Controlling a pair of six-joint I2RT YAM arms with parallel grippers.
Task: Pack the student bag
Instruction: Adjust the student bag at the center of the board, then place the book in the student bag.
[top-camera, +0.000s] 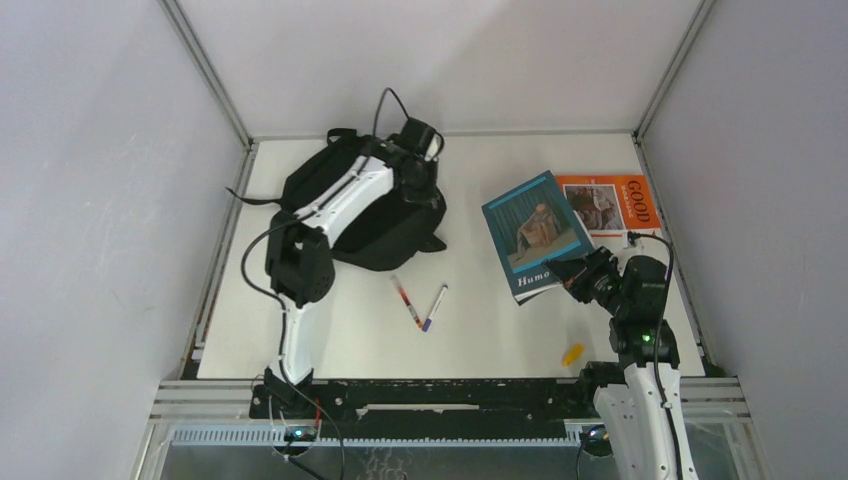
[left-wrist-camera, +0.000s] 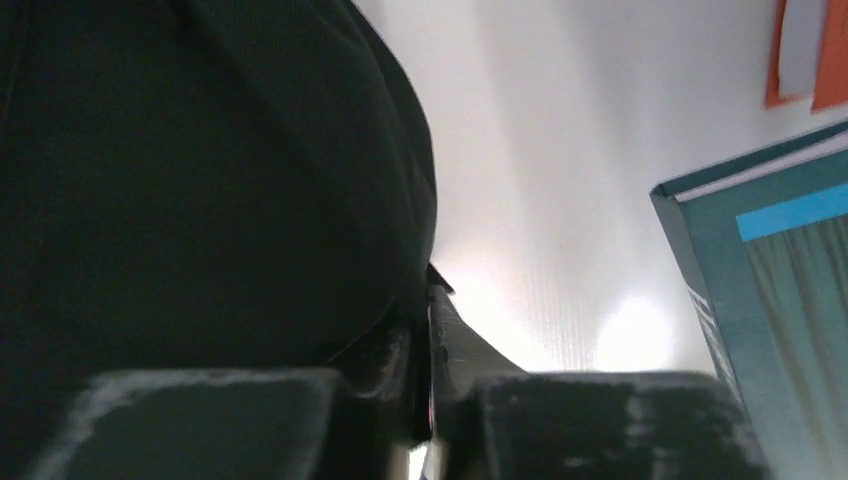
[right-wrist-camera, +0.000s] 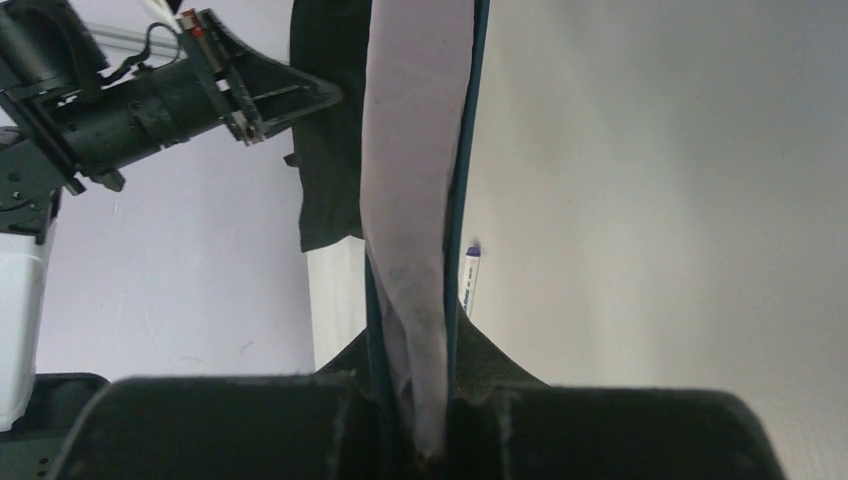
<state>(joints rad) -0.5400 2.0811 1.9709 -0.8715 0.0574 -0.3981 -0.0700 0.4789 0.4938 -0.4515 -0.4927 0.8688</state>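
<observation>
student bag (top-camera: 385, 238) at far-left of table, under left arm. left gripper (top-camera: 420, 178) closed at bag's right edge, can't tell if fabric pinched. right gripper (top-camera: 572, 272) clamped on teal book (top-camera: 535, 232) lower corner, book tilted, just beside orange book (top-camera: 612, 203).

From here the student bag (top-camera: 375, 225) at upper left reads as soft, matt black cloth, finely woven in my left wrist view. The teal book (top-camera: 533, 235) has a smooth, slightly glossy cover, and its page edges are plain matt paper. The left gripper (left-wrist-camera: 425, 345) looks like dull black plastic, scuffed grey along its edges. The worktop (top-camera: 480, 330) is smooth, slightly glossy white.
</observation>
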